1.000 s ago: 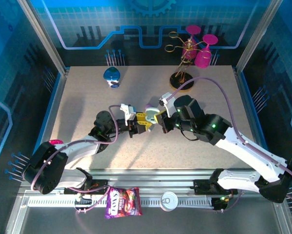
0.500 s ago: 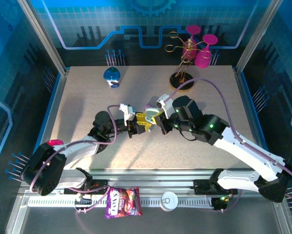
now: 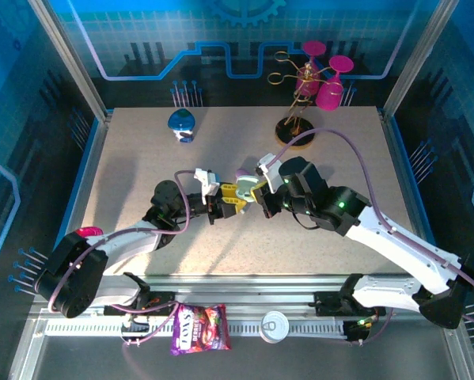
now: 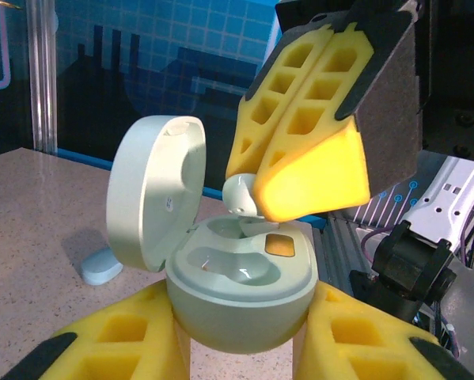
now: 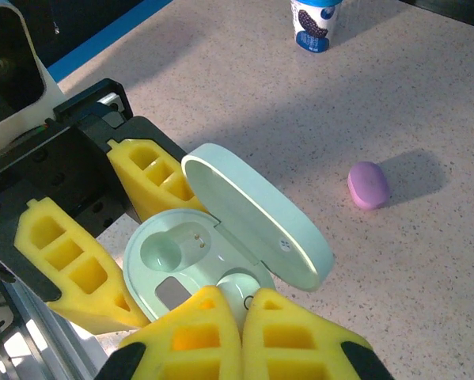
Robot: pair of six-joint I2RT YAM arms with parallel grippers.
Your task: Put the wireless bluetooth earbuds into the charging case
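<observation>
A pale green charging case (image 4: 240,297) is clamped between the yellow pads of my left gripper (image 4: 240,348), its lid (image 4: 153,190) swung open to the left. My right gripper (image 5: 240,317) is shut on a pale green earbud (image 5: 237,289), and its tip sits at the mouth of one case socket. The other socket (image 5: 173,245) is empty, with two contact pins showing. From above, both grippers (image 3: 235,196) (image 3: 260,198) meet at the case (image 3: 246,188) in mid-table.
A lilac pebble-shaped case (image 5: 369,184) lies on the table beyond the lid. A blue-lidded cup (image 3: 181,123) stands back left, and a stand with pink glasses (image 3: 300,103) back right. A candy bag (image 3: 199,328) and a can (image 3: 274,324) rest on the front rail.
My right gripper has edged slightly left toward the case with the earbud. The left gripper and the case have stayed put.
</observation>
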